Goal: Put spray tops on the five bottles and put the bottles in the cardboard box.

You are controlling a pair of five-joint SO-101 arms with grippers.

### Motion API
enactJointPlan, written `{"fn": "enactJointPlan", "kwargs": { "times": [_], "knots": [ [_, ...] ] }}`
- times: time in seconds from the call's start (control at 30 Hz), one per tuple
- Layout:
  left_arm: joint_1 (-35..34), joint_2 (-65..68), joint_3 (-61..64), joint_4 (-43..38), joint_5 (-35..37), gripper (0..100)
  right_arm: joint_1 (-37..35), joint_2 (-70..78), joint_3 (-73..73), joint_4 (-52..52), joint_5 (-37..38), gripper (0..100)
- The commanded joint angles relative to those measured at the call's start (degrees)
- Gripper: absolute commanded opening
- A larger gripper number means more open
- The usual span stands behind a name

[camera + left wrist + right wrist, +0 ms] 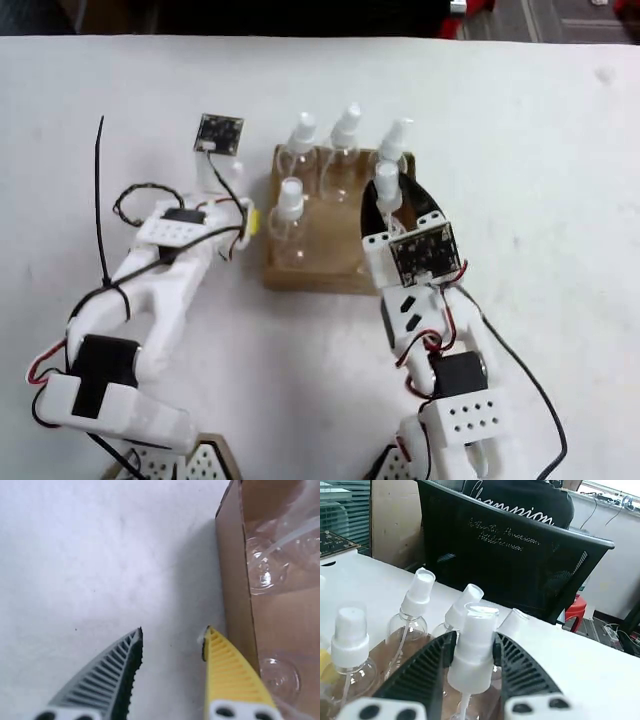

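1. Gripping the white spray top (472, 645) of a clear plastic bottle (385, 205), the right gripper (473, 642) presses its black ribbed jaws against the top's sides, seen close in the right wrist view.
2. Seen from the high view, that bottle sits at the right side of the cardboard box (320, 272). Four more capped bottles stand inside, three (345, 135) along the far wall and one (290, 215) near the left wall.
3. From the left wrist view, the left gripper (172, 630) has its fingers apart, one grey and black (107, 675), one yellow, both ridged. It is over the white table (75, 555) just beside the box's brown outer wall, and round clear bottle bodies (265, 570) show inside the box.
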Motion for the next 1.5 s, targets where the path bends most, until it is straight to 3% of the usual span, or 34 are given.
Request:
{"fn": "enactJointPlan", "kwargs": {
  "times": [0.0,0.63,0.8,1.07,1.2,1.47],
  "knots": [
    [0.48,-0.22,-3.60,-1.49,-0.62,19,0.40,-0.92,0.62,-0.04,-0.97,1.6],
    [0.48,-0.22,-3.60,-1.49,-0.62,19,0.66,-0.92,2.90,0.13,-0.97,2.0],
    [0.48,-0.22,-3.60,-1.49,-0.62,19,0.66,-0.92,2.99,0.48,-0.97,11.1],
    [0.48,-0.22,-3.60,-1.49,-0.62,19,0.57,-1.19,2.55,1.89,-0.97,11.2],
    [0.48,-0.22,-3.52,-2.29,-0.62,19,0.66,-6.73,2.64,2.86,-0.97,11.3],
    [0.48,-0.22,-3.43,-2.55,-0.62,19,0.66,-30.02,2.55,15.43,-0.97,11.3]
  ]
}}
